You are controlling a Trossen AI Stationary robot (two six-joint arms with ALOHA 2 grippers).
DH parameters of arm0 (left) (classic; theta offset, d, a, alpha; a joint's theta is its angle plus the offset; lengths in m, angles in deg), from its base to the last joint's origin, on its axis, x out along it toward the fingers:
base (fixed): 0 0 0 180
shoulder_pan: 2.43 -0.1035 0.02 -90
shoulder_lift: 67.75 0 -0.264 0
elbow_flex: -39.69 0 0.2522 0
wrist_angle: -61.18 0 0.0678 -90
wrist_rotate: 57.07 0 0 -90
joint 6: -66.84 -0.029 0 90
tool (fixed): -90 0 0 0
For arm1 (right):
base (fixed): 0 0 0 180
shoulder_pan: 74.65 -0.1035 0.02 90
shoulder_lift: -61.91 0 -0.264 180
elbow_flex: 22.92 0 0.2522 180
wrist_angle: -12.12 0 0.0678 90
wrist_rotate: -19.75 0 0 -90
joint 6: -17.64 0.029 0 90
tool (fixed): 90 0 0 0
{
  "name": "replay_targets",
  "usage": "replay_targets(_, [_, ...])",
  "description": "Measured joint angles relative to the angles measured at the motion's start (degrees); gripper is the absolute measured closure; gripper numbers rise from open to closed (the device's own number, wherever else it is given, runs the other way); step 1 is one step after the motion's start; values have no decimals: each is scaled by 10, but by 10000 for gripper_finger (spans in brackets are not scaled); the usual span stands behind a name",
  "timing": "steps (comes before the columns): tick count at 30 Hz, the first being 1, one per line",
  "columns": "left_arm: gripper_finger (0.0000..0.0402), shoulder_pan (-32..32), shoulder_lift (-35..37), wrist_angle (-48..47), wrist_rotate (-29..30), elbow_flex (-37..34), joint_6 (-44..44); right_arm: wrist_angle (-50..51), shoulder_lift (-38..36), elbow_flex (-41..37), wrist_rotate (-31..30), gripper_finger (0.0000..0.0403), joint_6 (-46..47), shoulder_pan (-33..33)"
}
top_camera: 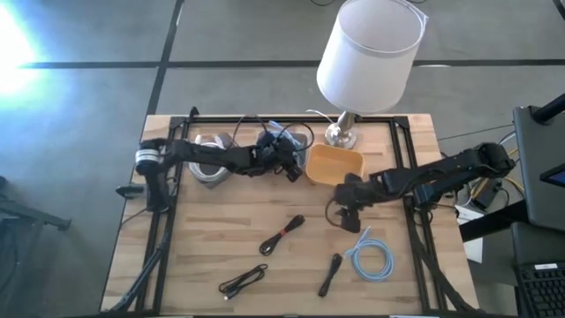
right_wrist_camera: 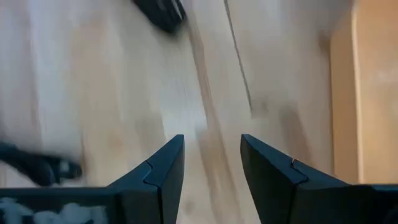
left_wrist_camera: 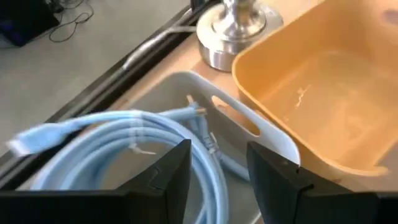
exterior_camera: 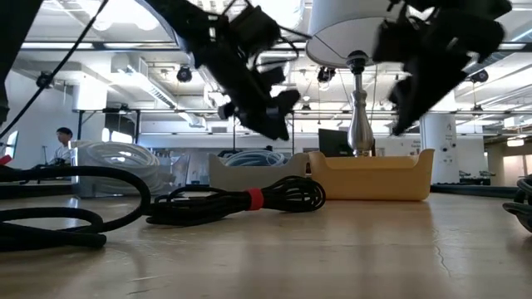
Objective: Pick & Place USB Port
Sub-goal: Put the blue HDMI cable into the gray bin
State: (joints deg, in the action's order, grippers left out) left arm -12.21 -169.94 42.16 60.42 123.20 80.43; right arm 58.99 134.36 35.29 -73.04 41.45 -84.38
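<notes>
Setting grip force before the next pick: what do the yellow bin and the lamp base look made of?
The yellow bin looks like moulded plastic with a matte finish: rounded rim, even colour, soft sheen. The lamp base looks like polished metal, chrome-like, with bright mirror reflections. Both are judged by look only.
</notes>
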Motion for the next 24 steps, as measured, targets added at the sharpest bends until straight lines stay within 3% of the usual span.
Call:
replay_targets(3, [248,4,33,-4,0,0,0,67,0,0,2,248,63,-32])
replay_targets(7, [250,7,71,-9,0,-11,0,123,0,0,55,248,155,-86])
replay_targets(14, [250,9,99,-12,0,-36,3,114,0,-12,73,248,238,-216])
replay_targets(20, [250,9,95,-14,0,-43,5,113,0,-52,58,248,442,-297])
replay_targets(24, [250,9,95,-12,0,-43,5,108,0,-89,53,248,519,-322])
